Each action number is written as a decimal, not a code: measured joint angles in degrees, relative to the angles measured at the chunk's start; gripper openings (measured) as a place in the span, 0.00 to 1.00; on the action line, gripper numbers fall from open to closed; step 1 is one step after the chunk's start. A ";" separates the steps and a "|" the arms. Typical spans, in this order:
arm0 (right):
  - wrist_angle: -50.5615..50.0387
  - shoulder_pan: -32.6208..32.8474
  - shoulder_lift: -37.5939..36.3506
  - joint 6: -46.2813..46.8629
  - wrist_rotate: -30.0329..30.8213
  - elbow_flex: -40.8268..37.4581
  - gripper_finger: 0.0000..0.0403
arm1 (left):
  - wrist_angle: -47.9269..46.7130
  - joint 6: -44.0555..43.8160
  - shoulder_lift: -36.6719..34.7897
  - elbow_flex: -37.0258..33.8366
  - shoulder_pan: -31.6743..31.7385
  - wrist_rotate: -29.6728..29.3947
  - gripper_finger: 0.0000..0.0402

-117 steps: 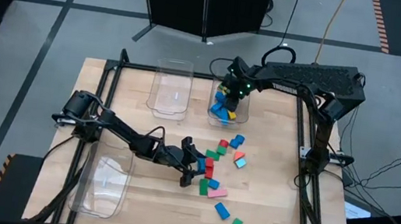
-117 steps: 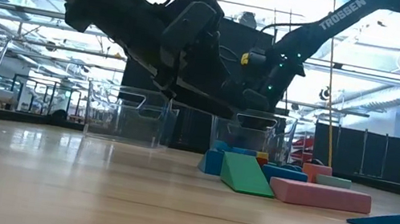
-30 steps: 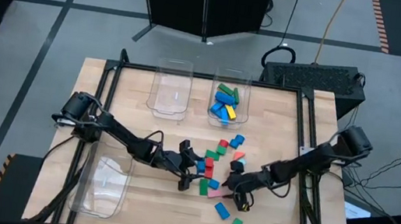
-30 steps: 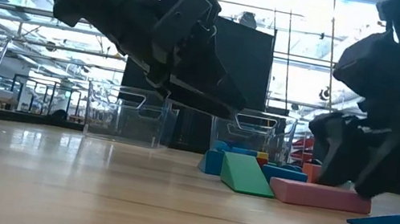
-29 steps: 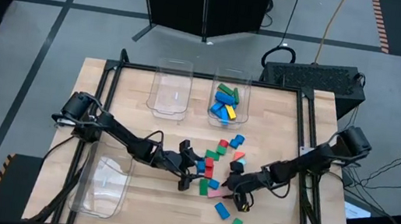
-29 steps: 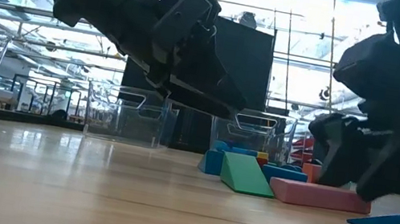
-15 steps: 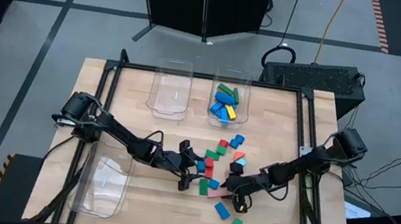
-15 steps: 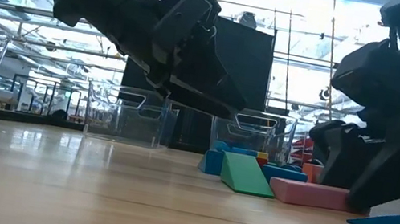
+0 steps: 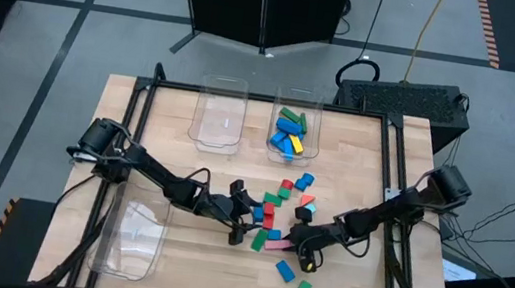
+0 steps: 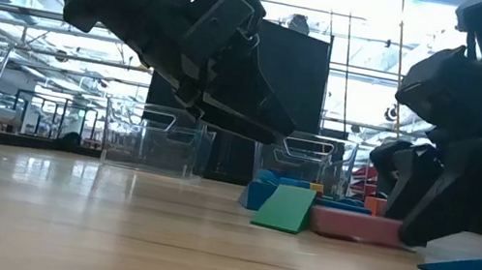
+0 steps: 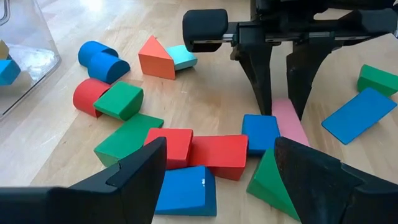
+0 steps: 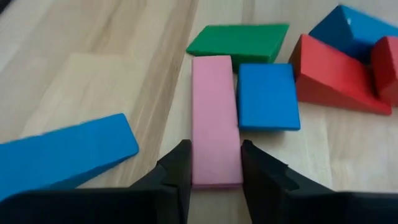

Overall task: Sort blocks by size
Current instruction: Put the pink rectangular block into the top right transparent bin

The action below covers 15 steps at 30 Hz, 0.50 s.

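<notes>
Grey floor surrounds the wooden table (image 9: 359,138). Of three clear bins, the far right bin (image 9: 292,134) holds several blocks; loose blocks (image 9: 275,210) lie mid-table. The right gripper (image 9: 298,246) pinches the pink block (image 12: 215,144) endwise. The left gripper (image 9: 249,219) hovers beside the pile, jaws spread.

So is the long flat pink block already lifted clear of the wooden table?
No, in the right wrist view the long flat pink block lies flat on the wooden table, with the right pincer straddling its near end.
</notes>
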 joint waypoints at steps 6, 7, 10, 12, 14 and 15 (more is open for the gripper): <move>-0.24 0.00 -2.86 -1.20 -0.07 0.00 0.26 | 0.02 0.00 0.00 0.00 0.00 0.00 0.74; -0.61 0.00 -3.35 -1.55 -0.11 0.00 0.25 | 0.00 0.00 0.00 0.00 0.00 0.00 0.74; -1.20 0.00 -5.07 -2.51 -0.07 0.06 0.25 | 0.02 0.00 0.00 0.00 0.00 0.00 0.74; -2.80 0.01 -6.30 -2.86 0.61 0.07 0.25 | 0.02 -0.01 0.00 0.00 0.00 0.00 0.74; -4.28 0.00 -7.27 -3.08 3.70 0.08 0.25 | 0.02 -0.01 0.00 0.00 0.00 0.00 0.74; -5.61 0.00 -7.80 -3.31 5.46 0.09 0.25 | 0.02 0.00 0.00 0.00 0.00 0.00 0.74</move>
